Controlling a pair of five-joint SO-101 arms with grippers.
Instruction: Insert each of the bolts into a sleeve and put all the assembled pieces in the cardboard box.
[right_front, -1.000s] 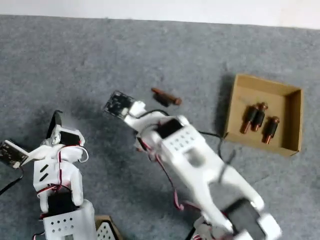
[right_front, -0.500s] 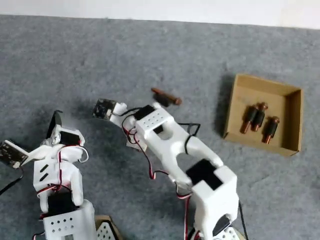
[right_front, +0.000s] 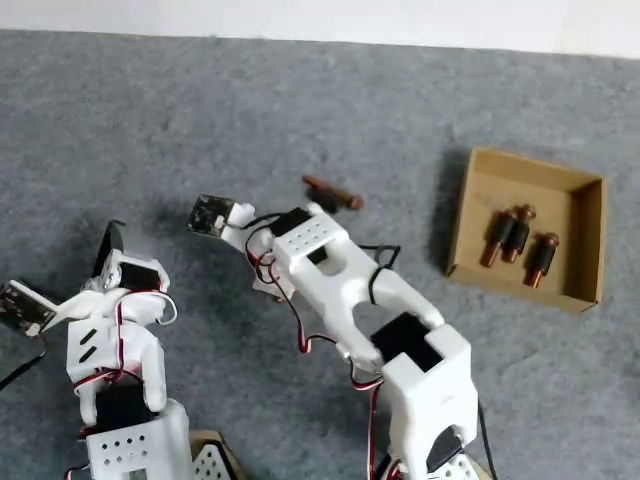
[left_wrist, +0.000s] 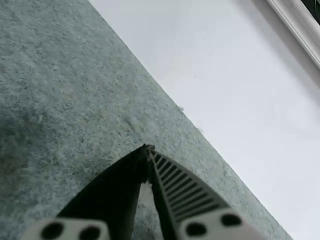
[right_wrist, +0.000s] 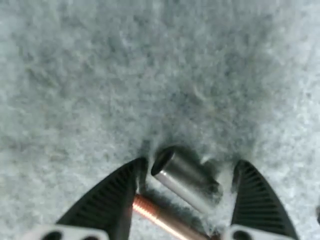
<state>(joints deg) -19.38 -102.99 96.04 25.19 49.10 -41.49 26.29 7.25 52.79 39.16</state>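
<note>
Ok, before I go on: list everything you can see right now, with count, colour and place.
cardboard box: one, brown, on the carpet at the right of the high view.
assembled pieces: three, copper bolts in dark sleeves, lying inside the box.
loose sleeves: two, dark grey, on the carpet, one between the right arm's jaws and one above the right arm in the high view.
loose bolts: two, copper, each lying beside a sleeve, not in it.
carpet: one, grey, covering the table.
white surface: one, beyond the carpet's far edge.
left arm: one, white, at the lower left of the high view, jaws shut on nothing.
right arm: one, white, over a loose bolt and sleeve, jaws open.
</note>
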